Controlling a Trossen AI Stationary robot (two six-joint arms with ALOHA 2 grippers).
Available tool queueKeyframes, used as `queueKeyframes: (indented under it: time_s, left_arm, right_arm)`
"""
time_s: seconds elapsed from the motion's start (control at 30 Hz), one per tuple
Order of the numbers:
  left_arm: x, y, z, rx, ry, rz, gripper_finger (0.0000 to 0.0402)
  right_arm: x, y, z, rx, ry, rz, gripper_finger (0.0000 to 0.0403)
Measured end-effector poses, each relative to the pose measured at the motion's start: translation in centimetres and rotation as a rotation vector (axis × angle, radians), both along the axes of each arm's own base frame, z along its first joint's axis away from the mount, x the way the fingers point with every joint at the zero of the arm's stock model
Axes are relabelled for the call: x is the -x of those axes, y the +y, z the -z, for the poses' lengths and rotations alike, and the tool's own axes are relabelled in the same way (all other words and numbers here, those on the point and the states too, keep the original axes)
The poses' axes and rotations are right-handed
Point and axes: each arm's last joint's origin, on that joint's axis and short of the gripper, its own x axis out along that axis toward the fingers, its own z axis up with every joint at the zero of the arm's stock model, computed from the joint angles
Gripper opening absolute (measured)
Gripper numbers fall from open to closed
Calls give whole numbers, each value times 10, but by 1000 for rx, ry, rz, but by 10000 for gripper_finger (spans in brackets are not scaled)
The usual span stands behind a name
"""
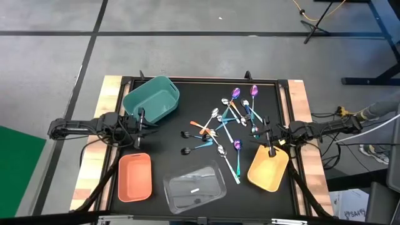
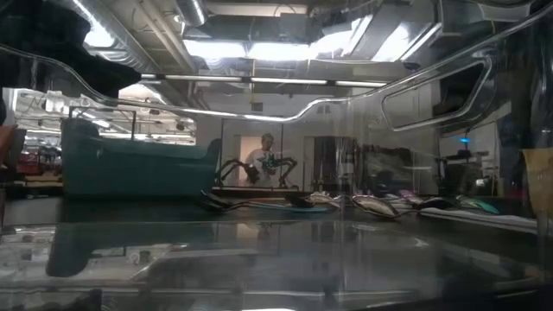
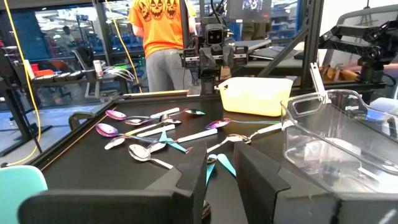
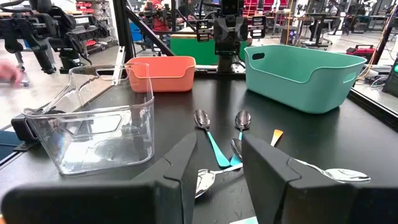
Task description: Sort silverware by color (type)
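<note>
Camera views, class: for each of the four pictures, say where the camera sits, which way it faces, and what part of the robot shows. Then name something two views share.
High view: above the table, facing straight down; both arms show, left gripper and right gripper.
Low view: at table-top height, facing level through the clear bin; both grippers show dimly.
Left wrist view: facing across the spoons to the yellow bin; own fingers.
Right wrist view: facing the teal bin; own fingers.
Shared: both wrist views show the clear bin.
</note>
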Motion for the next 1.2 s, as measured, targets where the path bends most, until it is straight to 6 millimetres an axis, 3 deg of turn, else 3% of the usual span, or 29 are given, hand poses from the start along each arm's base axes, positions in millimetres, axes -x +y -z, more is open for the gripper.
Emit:
queueKeyframes:
  time_s: [1.2]
  left_arm:
    - [0, 0, 0, -1, 0, -1, 76]
  right_arm:
    - [0, 1, -1, -8, -6, -36, 115]
